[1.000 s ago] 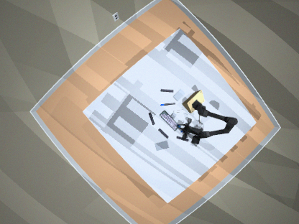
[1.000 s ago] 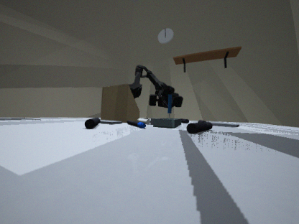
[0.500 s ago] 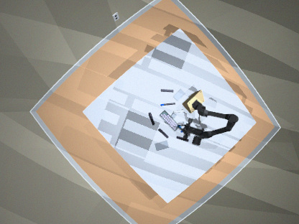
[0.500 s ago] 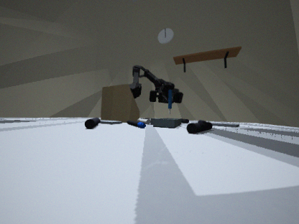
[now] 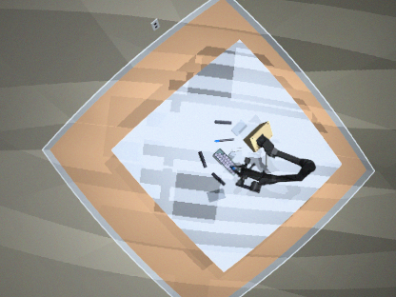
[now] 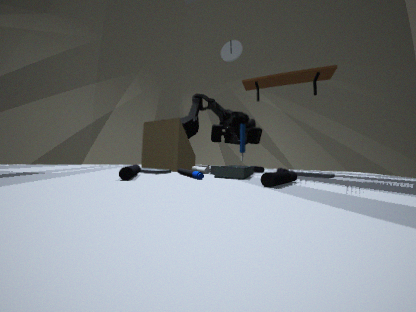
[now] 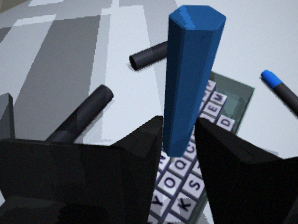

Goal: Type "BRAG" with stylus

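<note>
The keyboard (image 5: 222, 158) (image 6: 232, 172) (image 7: 226, 123) is a grey-green tray with rows of pale lettered keys; D, E, M, O, Q, Y, K and S can be read in the wrist view. My gripper (image 6: 242, 132) (image 7: 178, 123) is shut on the blue stylus (image 6: 242, 140) (image 7: 192, 75) and holds it nearly upright over the keyboard. In the exterior view the thin tip hangs a little above the keyboard's top. In the wrist view the tip, and the keys right under it, are hidden by the stylus and fingers.
Dark cylinders (image 5: 202, 159) (image 6: 279, 178) (image 7: 82, 115) lie around the keyboard. A blue-tipped dark pen (image 5: 224, 140) (image 6: 191, 174) (image 7: 284, 89) lies beside it. A tan box (image 5: 256, 136) (image 6: 162, 145) stands by the arm's base. A flat grey piece (image 5: 215, 195) lies on the desk.
</note>
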{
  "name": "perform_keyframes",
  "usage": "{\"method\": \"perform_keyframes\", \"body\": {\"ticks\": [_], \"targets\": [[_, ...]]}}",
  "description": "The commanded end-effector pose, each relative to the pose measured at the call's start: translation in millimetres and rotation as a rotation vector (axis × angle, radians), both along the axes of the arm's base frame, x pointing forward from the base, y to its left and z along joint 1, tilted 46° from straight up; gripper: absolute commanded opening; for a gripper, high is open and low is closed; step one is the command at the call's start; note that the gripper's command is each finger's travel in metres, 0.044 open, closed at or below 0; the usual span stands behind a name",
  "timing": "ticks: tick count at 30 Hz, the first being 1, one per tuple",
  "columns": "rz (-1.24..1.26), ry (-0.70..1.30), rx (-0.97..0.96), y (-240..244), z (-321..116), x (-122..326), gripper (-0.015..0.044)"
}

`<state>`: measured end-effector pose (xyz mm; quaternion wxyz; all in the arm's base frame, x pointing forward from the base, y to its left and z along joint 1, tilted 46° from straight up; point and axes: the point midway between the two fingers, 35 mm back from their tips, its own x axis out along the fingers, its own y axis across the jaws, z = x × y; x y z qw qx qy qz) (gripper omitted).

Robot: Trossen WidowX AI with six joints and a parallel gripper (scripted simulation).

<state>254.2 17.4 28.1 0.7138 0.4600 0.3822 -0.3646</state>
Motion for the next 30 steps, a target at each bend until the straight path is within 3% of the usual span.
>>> {"method": "perform_keyframes", "body": {"ticks": [1,21,30], "targets": [[0.005,0.007,0.000,-12.1,-13.2,5.6,0.0000],[0.012,-0.008,-0.013,-80.6,-68.7,15.9,0.0000],[0.012,-0.009,-0.013,-73.4,-79.2,15.7,0.0000]]}}
